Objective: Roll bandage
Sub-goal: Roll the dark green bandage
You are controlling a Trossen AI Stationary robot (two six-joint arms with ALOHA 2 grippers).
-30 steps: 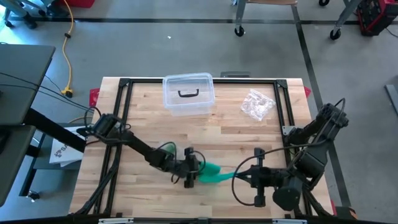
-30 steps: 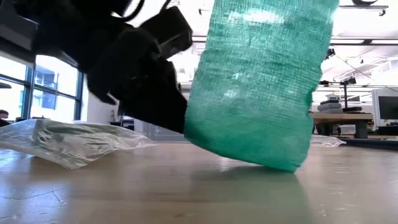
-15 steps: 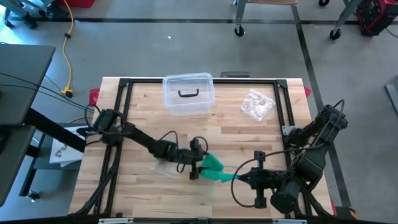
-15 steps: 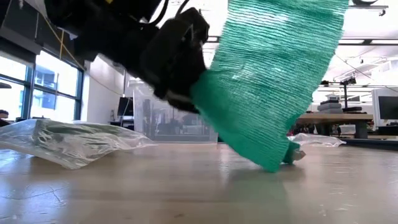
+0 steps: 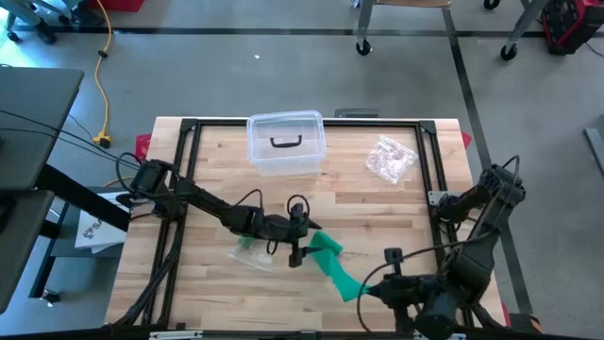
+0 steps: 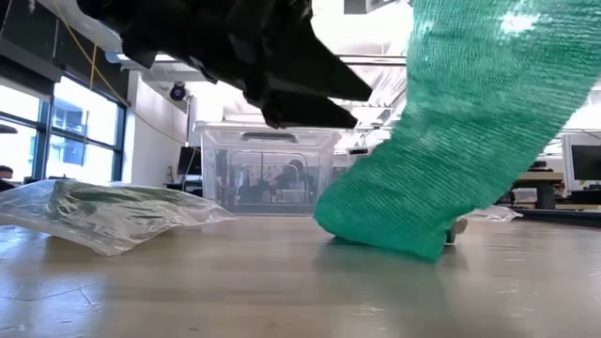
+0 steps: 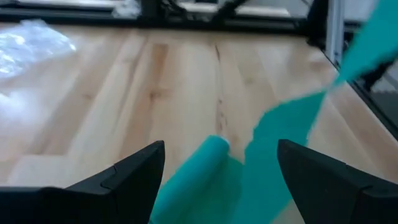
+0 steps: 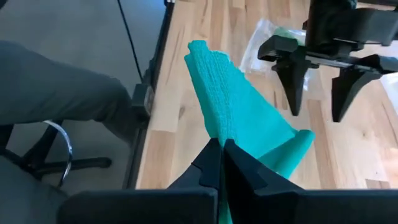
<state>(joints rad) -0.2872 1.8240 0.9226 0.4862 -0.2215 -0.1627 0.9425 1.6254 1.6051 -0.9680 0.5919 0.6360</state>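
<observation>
A green bandage (image 5: 335, 264) lies partly unrolled near the table's middle front. Its rolled end (image 7: 208, 152) rests on the wood, and the strip (image 6: 451, 131) rises from it toward the near edge. My right gripper (image 5: 361, 291) is shut on the strip there. My left gripper (image 5: 302, 244) hovers open just left of the rolled end, raised off the table. In the left wrist view its fingers (image 7: 124, 177) stand on either side of the roll without touching it. My right gripper pinches the bandage's strip (image 8: 222, 134) between its two fingers, bunched across its width. A short free end (image 8: 202, 62) sticks out past the fingers. The fingers slant down from the table's right side. From them the strip slopes down to the rolled end (image 8: 297, 144) on the table.
A clear plastic wrapper (image 5: 250, 253) lies on the wood under my left arm. A clear lidded box (image 5: 286, 142) stands at the far edge. A crumpled plastic bag (image 5: 390, 159) lies at the far right. A black frame (image 5: 189, 179) runs around the tabletop.
My left gripper has risen off the bandage and drawn a little toward the far edge, and is now clear of it. My right gripper has moved toward the near edge with the strip. The strip now runs longer, from the rolled end on the table.
</observation>
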